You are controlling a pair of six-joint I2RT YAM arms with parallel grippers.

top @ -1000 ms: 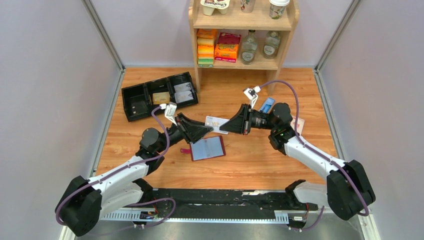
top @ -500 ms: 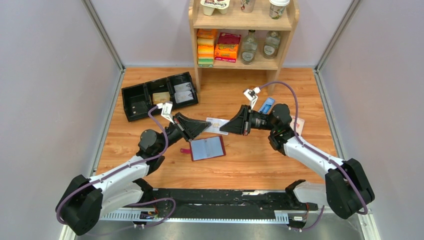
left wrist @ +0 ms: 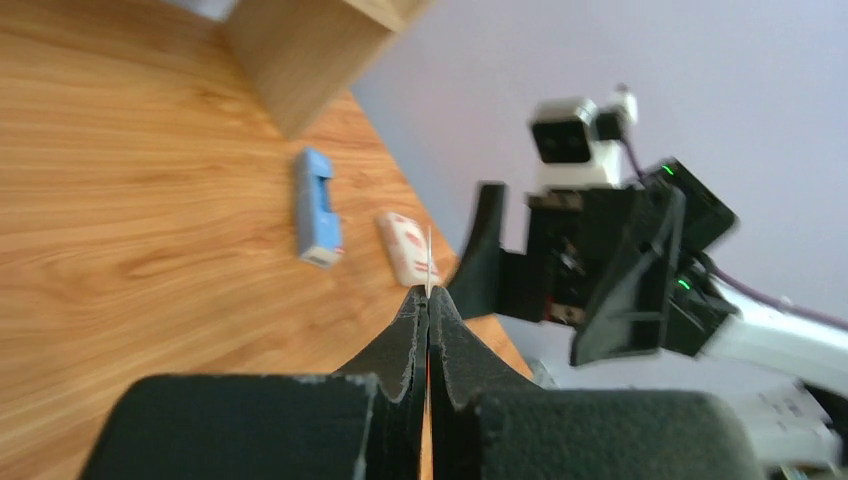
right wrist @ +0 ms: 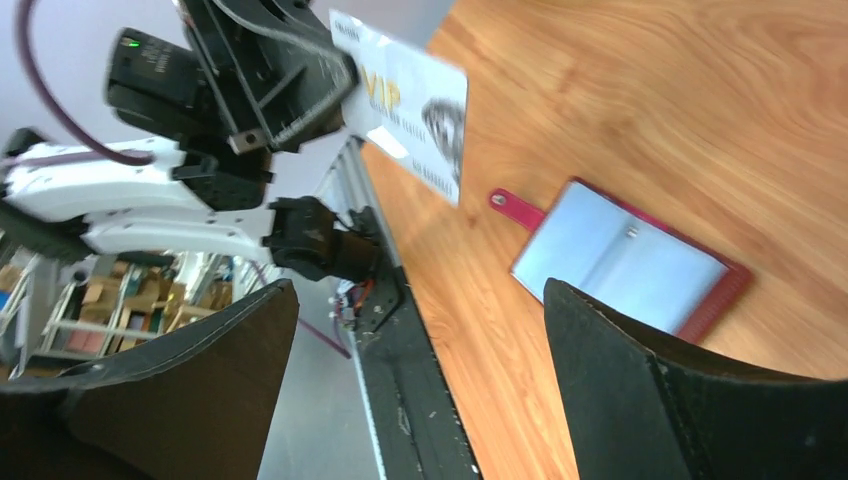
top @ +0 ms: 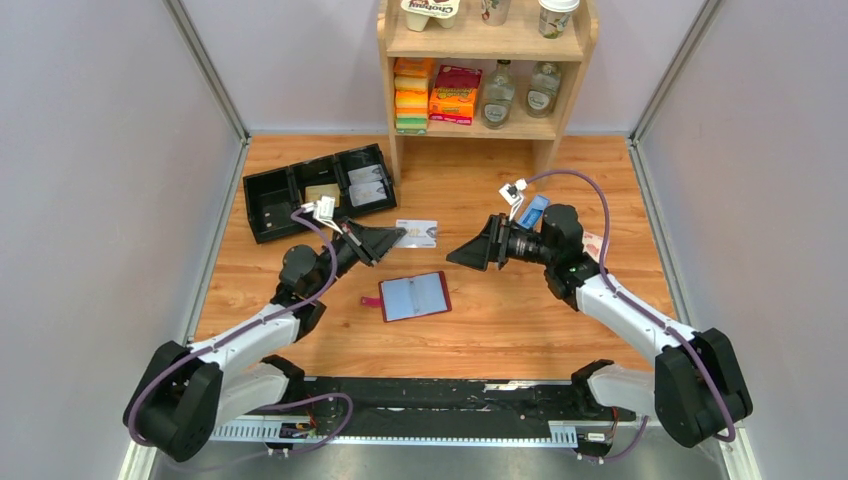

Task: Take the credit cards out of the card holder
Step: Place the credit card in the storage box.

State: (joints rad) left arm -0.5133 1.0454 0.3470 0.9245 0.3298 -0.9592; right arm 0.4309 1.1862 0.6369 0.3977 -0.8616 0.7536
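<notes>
A credit card [top: 417, 233] is pinched by its edge in the clamped left gripper [top: 398, 236], the right gripper [top: 472, 245] gaping wide opposite and the card holder [top: 415, 295] lying unfolded below both; it is best released only once lowered flat.

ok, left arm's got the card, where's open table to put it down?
Bare wood between the shelf foot and the held card; also the wide strip from the card holder toward the near edge. Crowded: the tray at left, blue box and pink-white box at right.
</notes>
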